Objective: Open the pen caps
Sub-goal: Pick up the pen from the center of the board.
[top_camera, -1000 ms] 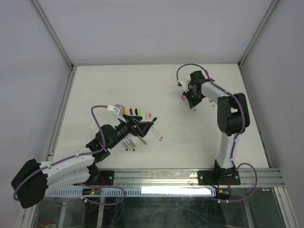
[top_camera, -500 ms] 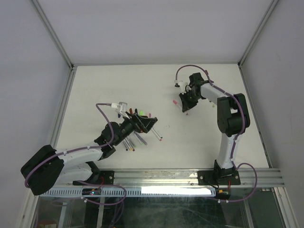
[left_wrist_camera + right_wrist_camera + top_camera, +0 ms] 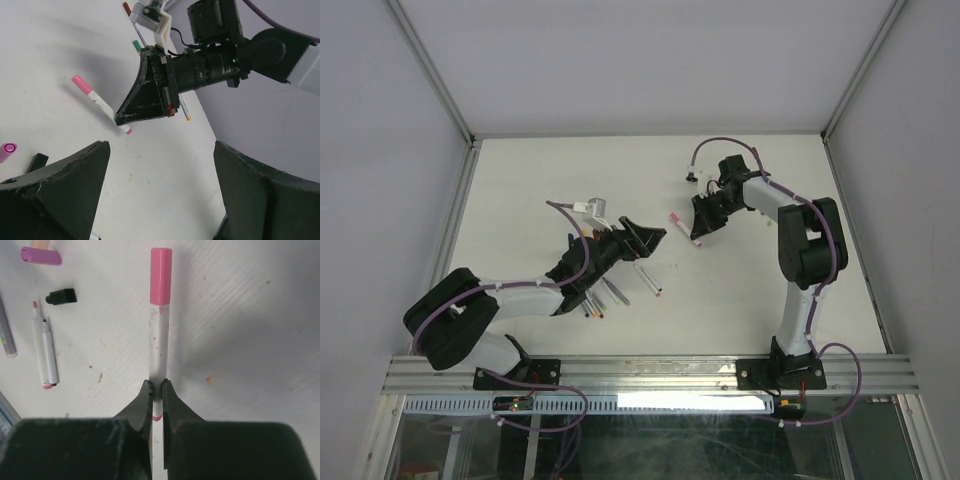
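My right gripper (image 3: 156, 390) is shut on the white barrel of a pen (image 3: 159, 347) whose pink cap (image 3: 161, 276) is still on and points away from the wrist. The top view shows that gripper (image 3: 696, 229) holding the pen (image 3: 682, 222) low over the table, cap (image 3: 673, 215) toward the left arm. My left gripper (image 3: 652, 243) is open and empty, a short way left of the cap. In the left wrist view its fingers (image 3: 65, 190) frame bare table, and the capped pen (image 3: 100, 102) lies beyond them. A loose magenta cap (image 3: 41, 256) and a black cap (image 3: 61, 296) lie on the table.
Uncapped grey-white pens (image 3: 595, 302) lie beside the left arm, two more (image 3: 650, 283) to their right. Two uncapped pens (image 3: 44, 347) show in the right wrist view. Metal frame rails (image 3: 450, 240) border the white table (image 3: 620, 170).
My left gripper has swung up and to the right, toward the right gripper. My right gripper has carried the pink-capped pen left, toward the left gripper.
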`<state>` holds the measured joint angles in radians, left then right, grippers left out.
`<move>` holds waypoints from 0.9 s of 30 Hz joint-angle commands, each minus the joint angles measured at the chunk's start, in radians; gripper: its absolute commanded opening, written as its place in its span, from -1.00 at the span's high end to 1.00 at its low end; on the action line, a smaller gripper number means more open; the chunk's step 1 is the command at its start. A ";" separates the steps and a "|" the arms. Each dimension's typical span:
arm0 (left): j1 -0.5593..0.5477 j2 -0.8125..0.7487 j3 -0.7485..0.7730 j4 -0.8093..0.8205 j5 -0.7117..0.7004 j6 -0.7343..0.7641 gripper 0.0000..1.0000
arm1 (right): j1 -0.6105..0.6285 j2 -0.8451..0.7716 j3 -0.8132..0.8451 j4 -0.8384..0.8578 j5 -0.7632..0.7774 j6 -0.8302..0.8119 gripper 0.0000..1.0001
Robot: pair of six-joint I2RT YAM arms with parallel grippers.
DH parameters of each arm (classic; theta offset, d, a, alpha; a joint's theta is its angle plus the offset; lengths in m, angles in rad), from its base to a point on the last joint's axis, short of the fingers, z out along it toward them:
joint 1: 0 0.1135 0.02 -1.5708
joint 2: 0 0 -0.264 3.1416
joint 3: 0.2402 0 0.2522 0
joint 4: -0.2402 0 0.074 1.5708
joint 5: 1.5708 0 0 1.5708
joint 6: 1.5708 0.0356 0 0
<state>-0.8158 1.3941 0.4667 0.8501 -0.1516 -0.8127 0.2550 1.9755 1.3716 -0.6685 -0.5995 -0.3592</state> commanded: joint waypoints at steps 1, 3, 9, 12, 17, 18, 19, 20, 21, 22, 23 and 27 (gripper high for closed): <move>0.025 0.095 0.095 0.052 -0.058 -0.054 -0.61 | -0.004 -0.079 -0.003 0.040 -0.130 0.044 1.00; 0.042 0.140 0.136 0.012 -0.063 -0.104 -0.48 | -0.012 -0.081 -0.006 0.048 -0.167 0.059 1.00; 0.084 0.293 0.248 -0.022 -0.008 -0.230 -0.57 | -0.048 -0.084 -0.018 0.075 -0.269 0.113 1.00; 0.093 0.382 0.304 0.013 0.038 -0.269 -0.58 | -0.056 -0.086 -0.024 0.088 -0.310 0.136 1.00; 0.096 0.490 0.396 0.018 0.044 -0.297 -0.58 | -0.059 -0.086 -0.027 0.098 -0.367 0.155 1.00; 0.100 0.504 0.406 0.022 0.039 -0.302 -0.58 | -0.060 -0.086 -0.028 0.098 -0.372 0.155 1.00; 0.106 0.513 0.414 0.022 0.031 -0.307 -0.58 | -0.060 -0.087 -0.027 0.098 -0.377 0.155 1.00; 0.114 0.521 0.423 0.020 0.025 -0.310 -0.58 | -0.060 -0.088 -0.027 0.098 -0.383 0.156 1.00; 0.121 0.530 0.432 0.014 0.021 -0.316 -0.58 | -0.059 -0.089 -0.028 0.099 -0.391 0.158 1.00; 0.126 0.538 0.445 0.003 0.020 -0.324 -0.58 | -0.059 -0.091 -0.028 0.098 -0.397 0.158 1.00; 0.131 0.547 0.455 -0.004 0.019 -0.331 -0.57 | -0.060 -0.093 -0.028 0.099 -0.403 0.160 1.00; 0.139 0.581 0.484 -0.012 0.011 -0.360 -0.52 | -0.059 -0.098 -0.029 0.101 -0.418 0.161 1.00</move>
<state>-0.6910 1.9526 0.8974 0.8043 -0.1295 -1.1221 0.1951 1.9495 1.3399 -0.6006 -0.9546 -0.2100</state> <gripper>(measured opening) 0.775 0.037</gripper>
